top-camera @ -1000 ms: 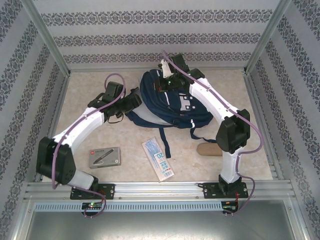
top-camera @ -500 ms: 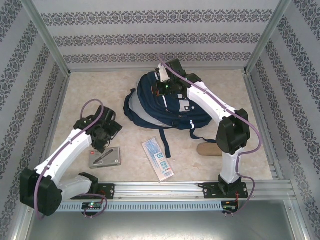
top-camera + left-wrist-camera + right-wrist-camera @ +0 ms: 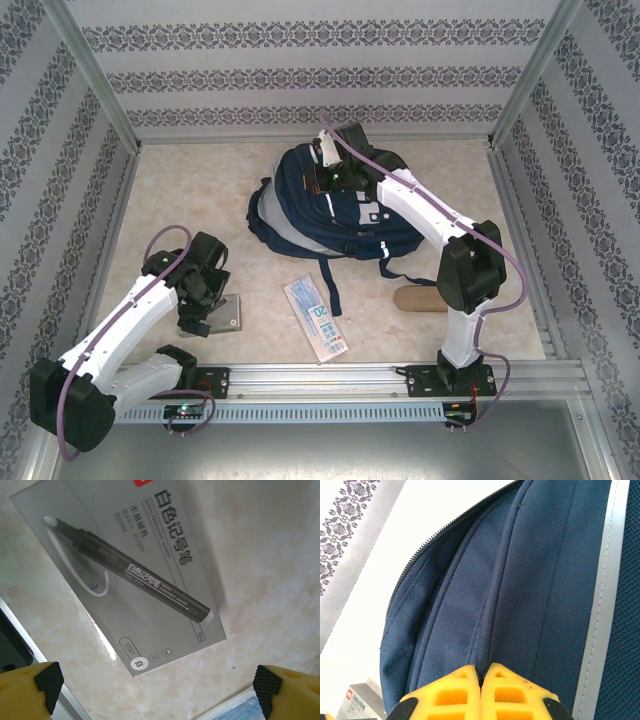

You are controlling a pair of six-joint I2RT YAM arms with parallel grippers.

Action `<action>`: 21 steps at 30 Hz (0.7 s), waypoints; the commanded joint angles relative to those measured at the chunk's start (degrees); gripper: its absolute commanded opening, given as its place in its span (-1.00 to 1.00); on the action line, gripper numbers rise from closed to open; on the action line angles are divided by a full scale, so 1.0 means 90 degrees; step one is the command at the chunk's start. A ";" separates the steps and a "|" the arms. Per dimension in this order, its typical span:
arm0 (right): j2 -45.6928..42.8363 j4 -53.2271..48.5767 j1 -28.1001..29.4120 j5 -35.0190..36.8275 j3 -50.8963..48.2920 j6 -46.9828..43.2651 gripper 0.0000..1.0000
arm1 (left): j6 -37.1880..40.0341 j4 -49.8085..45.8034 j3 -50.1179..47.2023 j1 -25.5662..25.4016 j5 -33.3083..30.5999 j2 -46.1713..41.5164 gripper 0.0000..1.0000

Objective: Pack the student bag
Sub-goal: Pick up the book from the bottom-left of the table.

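Observation:
The student bag [image 3: 320, 210], a navy backpack with a pale stripe, lies at the back middle of the table. My right gripper [image 3: 326, 176] is at its top, shut with a fold of the navy fabric [image 3: 520, 580] pinched between the yellow fingertips [image 3: 465, 680]. My left gripper [image 3: 196, 318] hangs open over a grey marker box [image 3: 230, 315] at the near left. In the left wrist view the box [image 3: 125, 565] with a dark pen printed on it lies just ahead of my left gripper [image 3: 157, 682], whose fingertips [image 3: 45, 680] stand wide apart and hold nothing.
A blue-and-white packet [image 3: 316, 318] lies near the front middle, its corner [image 3: 240, 711] close to the left gripper. A tan oblong object [image 3: 415, 298] sits beside the right arm. Dark bag straps [image 3: 330, 275] trail forward. Patterned walls and a metal rail [image 3: 320, 380] enclose the table.
My left arm has swung away from the bag's left side towards the near left and come down over the grey marker box, its jaws opening fully. The right gripper has stayed at the bag.

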 commanded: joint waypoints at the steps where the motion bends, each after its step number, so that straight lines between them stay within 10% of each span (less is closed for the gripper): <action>1: -0.0470 0.0580 0.0149 -0.0490 -0.0031 0.0050 -1.00 | -0.0747 -0.0100 -0.0235 -0.0093 0.0061 -0.0059 0.99; 21: -0.0365 0.0639 0.0152 -0.0569 -0.0039 0.0115 -1.00 | -0.1703 0.2175 -0.1811 -0.0199 -0.0732 -0.0461 0.99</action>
